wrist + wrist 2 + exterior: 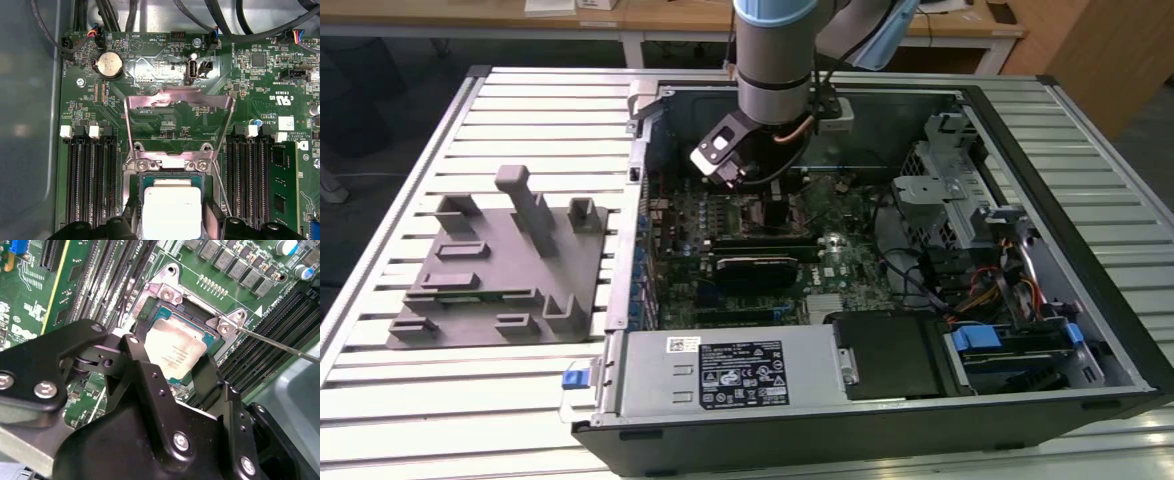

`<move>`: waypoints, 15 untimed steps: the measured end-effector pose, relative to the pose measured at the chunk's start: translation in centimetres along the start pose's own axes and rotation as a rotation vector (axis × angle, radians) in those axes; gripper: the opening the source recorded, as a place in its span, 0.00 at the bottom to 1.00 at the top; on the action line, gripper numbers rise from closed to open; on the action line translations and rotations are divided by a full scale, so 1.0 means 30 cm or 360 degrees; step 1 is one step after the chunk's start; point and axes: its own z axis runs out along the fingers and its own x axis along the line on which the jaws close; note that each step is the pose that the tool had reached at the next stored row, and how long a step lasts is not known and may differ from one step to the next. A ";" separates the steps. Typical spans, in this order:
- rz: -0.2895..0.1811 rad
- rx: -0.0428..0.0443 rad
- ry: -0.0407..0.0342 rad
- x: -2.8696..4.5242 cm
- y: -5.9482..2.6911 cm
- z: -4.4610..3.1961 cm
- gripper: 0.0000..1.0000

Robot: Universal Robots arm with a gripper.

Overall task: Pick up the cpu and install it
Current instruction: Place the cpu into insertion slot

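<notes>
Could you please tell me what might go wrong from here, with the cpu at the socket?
The cpu lies at the socket, right at the gripper. Whether it is flat is unclear, so pressing it askew might bend contacts. The thin lever rod passes close beside the gripper and might snag if the gripper moves that way.

We have the exterior view mounted high, angled down on the open PC case (854,435) from well back. First wrist view looks straight down on the motherboard (240,100), close. Second wrist view is closer, oblique past the gripper (172,357). Both wrist views share the socket (170,164).
</notes>
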 end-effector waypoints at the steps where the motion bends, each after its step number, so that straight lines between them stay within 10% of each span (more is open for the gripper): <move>1: 0.0000 0.0001 -0.0001 0.000 0.000 -0.001 0.61; 15: 0.0000 0.0002 -0.0003 -0.002 0.003 -0.065 0.61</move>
